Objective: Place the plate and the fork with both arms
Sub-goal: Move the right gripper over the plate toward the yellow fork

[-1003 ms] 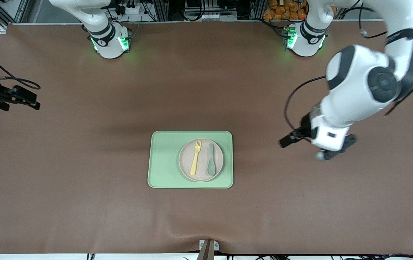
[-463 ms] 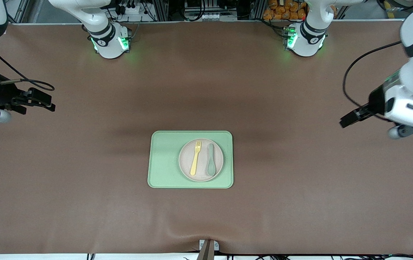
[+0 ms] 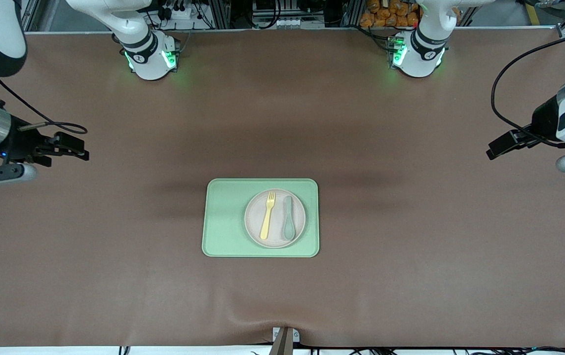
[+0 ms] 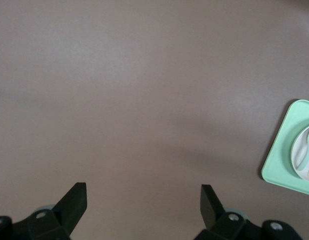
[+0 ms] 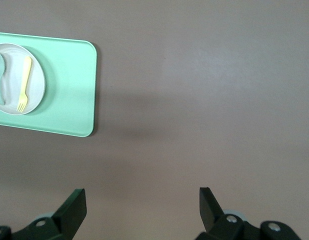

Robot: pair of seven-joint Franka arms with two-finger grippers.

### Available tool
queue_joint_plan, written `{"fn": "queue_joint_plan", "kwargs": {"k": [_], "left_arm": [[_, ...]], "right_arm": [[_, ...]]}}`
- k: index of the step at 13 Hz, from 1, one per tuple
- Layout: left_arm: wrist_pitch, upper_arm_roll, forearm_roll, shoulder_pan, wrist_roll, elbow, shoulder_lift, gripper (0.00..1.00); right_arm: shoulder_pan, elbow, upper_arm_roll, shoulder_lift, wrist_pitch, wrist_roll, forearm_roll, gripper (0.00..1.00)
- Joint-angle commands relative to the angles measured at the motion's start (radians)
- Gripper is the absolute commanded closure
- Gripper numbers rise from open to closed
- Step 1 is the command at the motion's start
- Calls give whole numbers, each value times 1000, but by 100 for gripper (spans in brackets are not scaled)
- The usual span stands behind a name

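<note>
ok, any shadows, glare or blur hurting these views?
Front view: soft dark shadow bands cross the table just above the tray; plate, fork and spoon sharp, no glare. Left wrist view: even light, tray cut off at the edge. Right wrist view: faint shadow beside the tray.

Even overhead light is falling on the table (image 3: 114, 276), leaving it bright without glare. Soft, blurred shadow bands are lying across it above the tray (image 3: 223, 236). Green glow is spilling from the arm bases (image 3: 151, 59). Both wrist views are looking slightly soft, and a dim shadow is sitting beside the tray there.
</note>
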Motion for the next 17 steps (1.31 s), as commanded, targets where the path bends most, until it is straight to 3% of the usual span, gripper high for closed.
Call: {"fn": "queue_joint_plan", "kwargs": {"k": [1,2,4,10,17], "left_arm": [[-5,-10,13,23,60,-20,-29,0],[-5,-10,13,24,68,-21,-34,0],[-7,-10,10,53,134,-23,-46,0],[-7,-10,5,55,160,-24,-70,0],[-15,-21,5,52,159,-20,-72,0]], "right_arm": [[69,32,3,37,63,-11,-3,0],[74,44,13,52,108,-10,2,0],[74,51,89,92,131,41,5,0],[97,152,264,268,278,458,-7,0],[285,380,260,557,449,639,-107,0]]}}
